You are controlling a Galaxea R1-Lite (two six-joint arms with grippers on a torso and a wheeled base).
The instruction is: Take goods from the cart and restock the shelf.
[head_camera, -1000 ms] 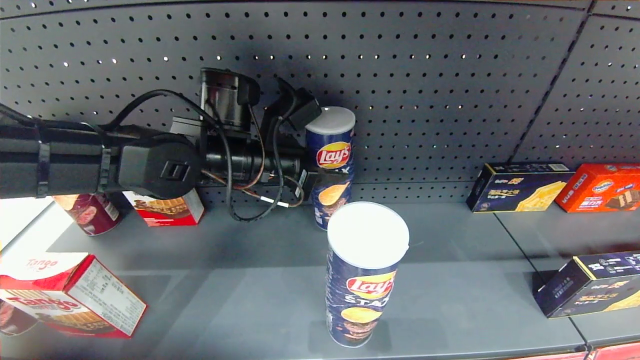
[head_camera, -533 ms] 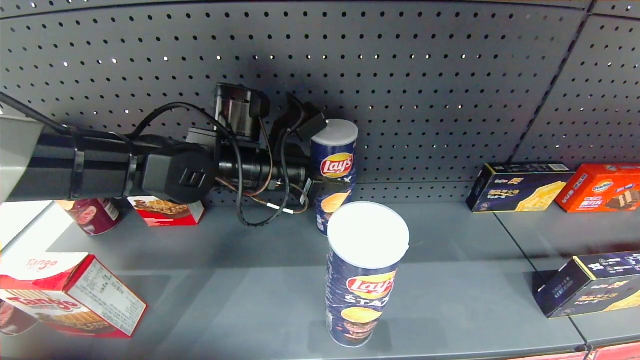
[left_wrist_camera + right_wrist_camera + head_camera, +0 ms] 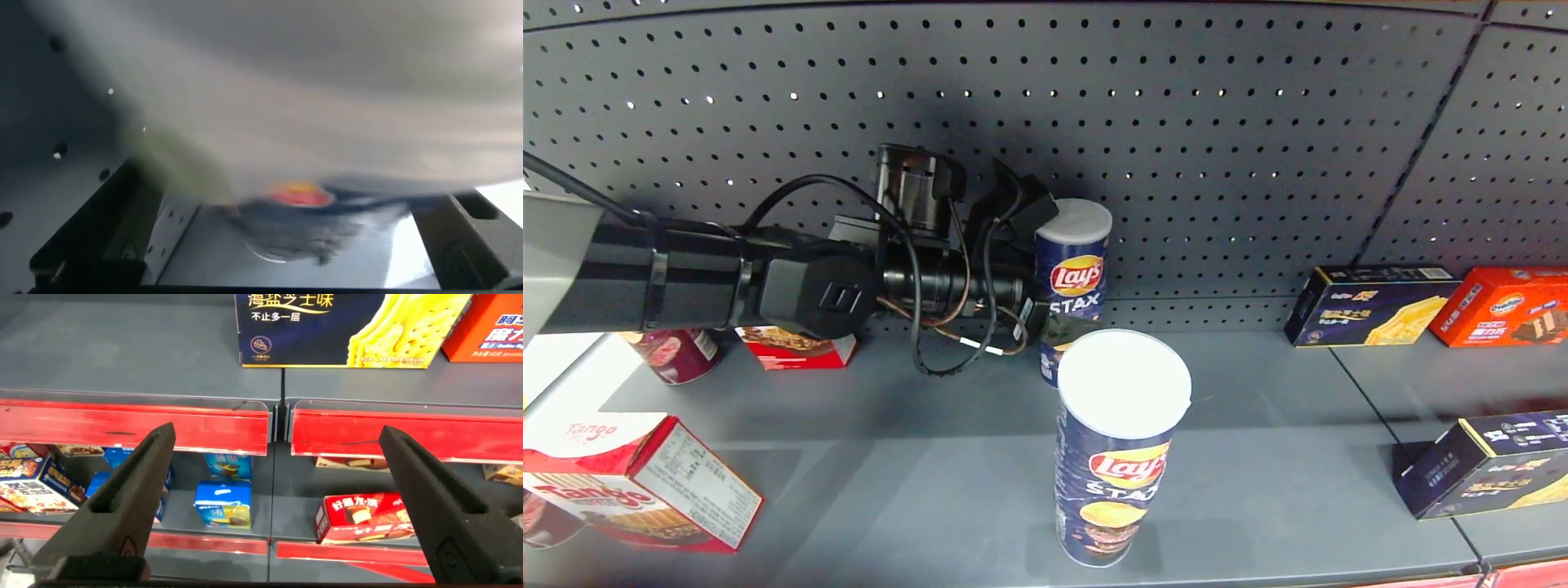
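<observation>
- A red-and-white wafer box [image 3: 645,482] lies tilted on the grey shelf [image 3: 915,457] at about 8 o'clock, near the front edge.
- Behind it, at about 10 o'clock, stand a dark red can [image 3: 676,353] and a small red box [image 3: 796,347], both close to the pegboard [image 3: 1217,122].
- The left arm reaches in from 9 o'clock, level with the shelf's back wall.
- The left tool [image 3: 1058,273] is open around the rear chip can [image 3: 1076,257]. One finger crosses the can's front low down and the other sits behind its upper part.
- The rear chip can stands upright at 12 o'clock, just before the pegboard. In the left wrist view it shows as a blur [image 3: 306,204] between the dark fingers [image 3: 90,237].
- The front chip can [image 3: 1119,445] stands upright near the shelf's middle, at 6 o'clock from the rear can and apart from the tool.
- At about 2 o'clock a dark blue box [image 3: 1372,306] and an orange box [image 3: 1507,306] sit side by side against the back.
- At about 4 o'clock lies another dark box [image 3: 1486,474].
- The right tool [image 3: 278,437] has its fingers spread wide with nothing between them. It hangs before lower shelves with red rails [image 3: 135,425].
</observation>
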